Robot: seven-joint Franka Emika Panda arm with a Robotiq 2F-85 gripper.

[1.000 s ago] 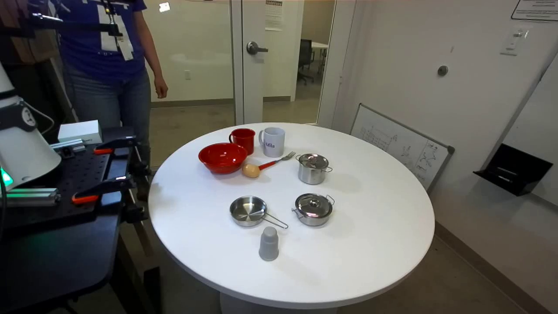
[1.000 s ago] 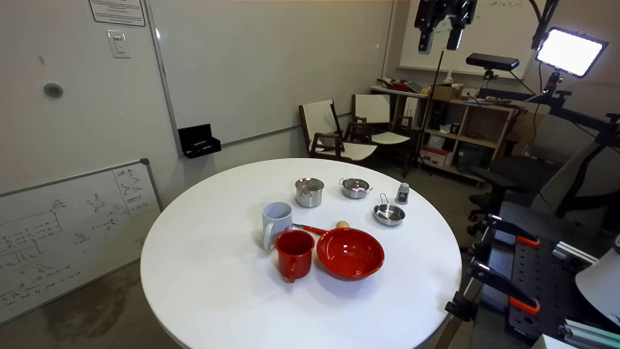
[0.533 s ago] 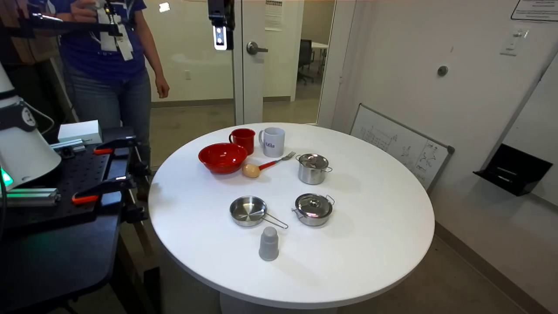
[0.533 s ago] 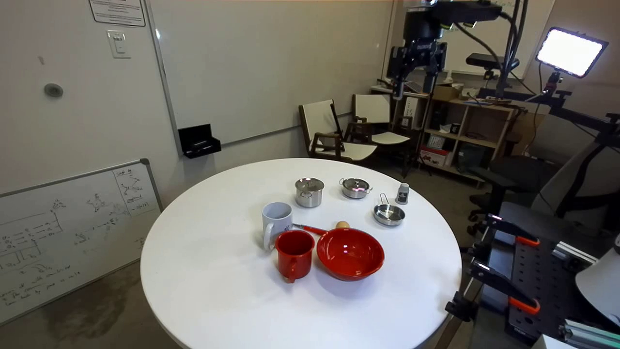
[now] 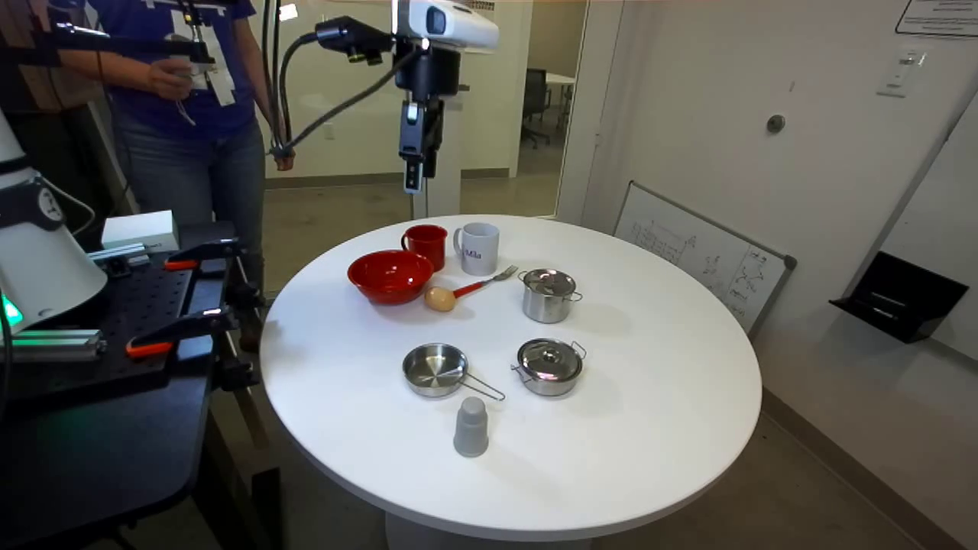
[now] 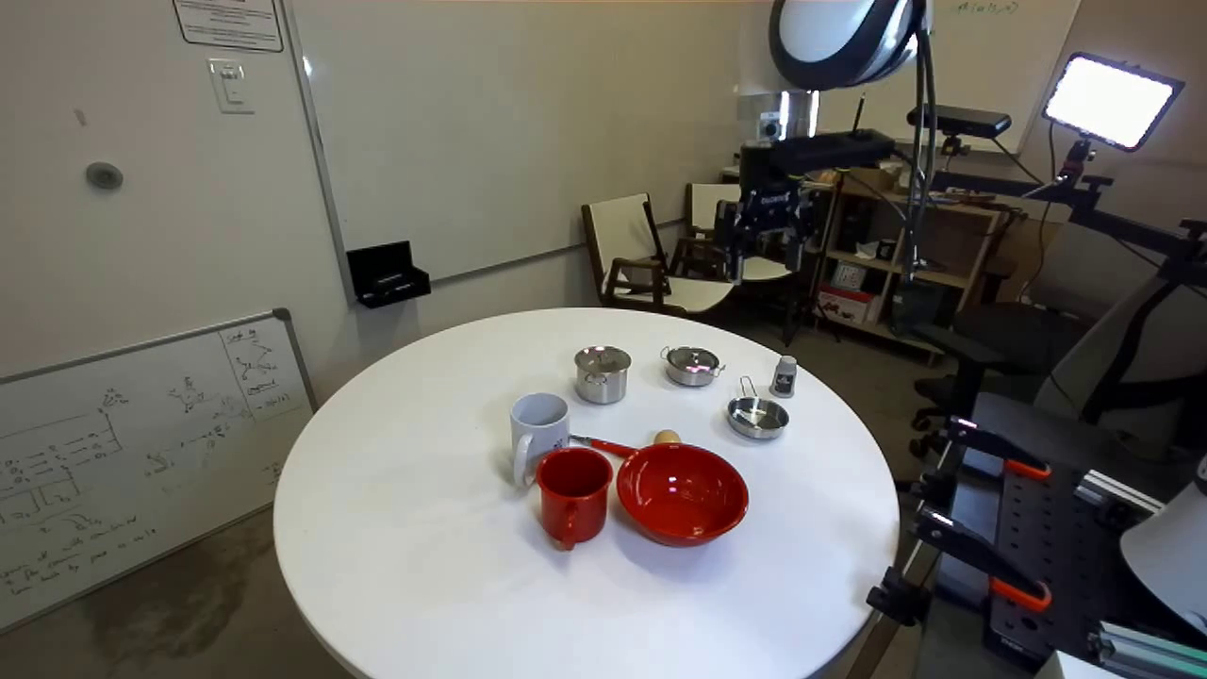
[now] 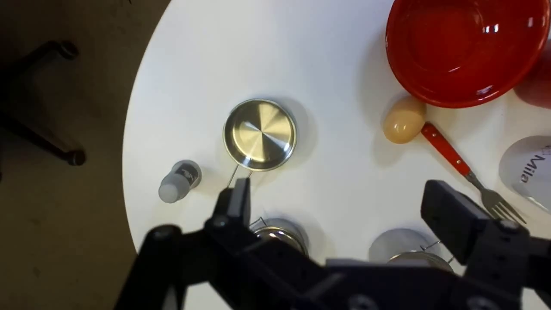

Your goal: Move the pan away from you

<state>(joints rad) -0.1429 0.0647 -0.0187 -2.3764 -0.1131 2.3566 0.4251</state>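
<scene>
The pan (image 5: 435,370) is shallow, round and silver with a thin wire handle. It sits upright on the white table, and it also shows in an exterior view (image 6: 757,417) and in the wrist view (image 7: 260,134). In the wrist view my left finger covers the end of its handle. My gripper (image 7: 335,189) is open with nothing between its fingers. It hangs pointing down, well above the table and apart from the pan, as both exterior views show (image 5: 420,187) (image 6: 764,273).
A squat lidded container (image 5: 549,367) and a grey shaker (image 5: 471,428) stand near the pan. A taller pot (image 5: 548,296), fork (image 5: 470,289), egg (image 5: 440,299), red bowl (image 5: 390,277), red mug (image 5: 425,246) and white mug (image 5: 478,250) stand further off on the table (image 5: 642,428).
The arm and open gripper have come down into view above the table, lower in both exterior views. The pan and other objects have not moved. The person's hand has moved at the back.
</scene>
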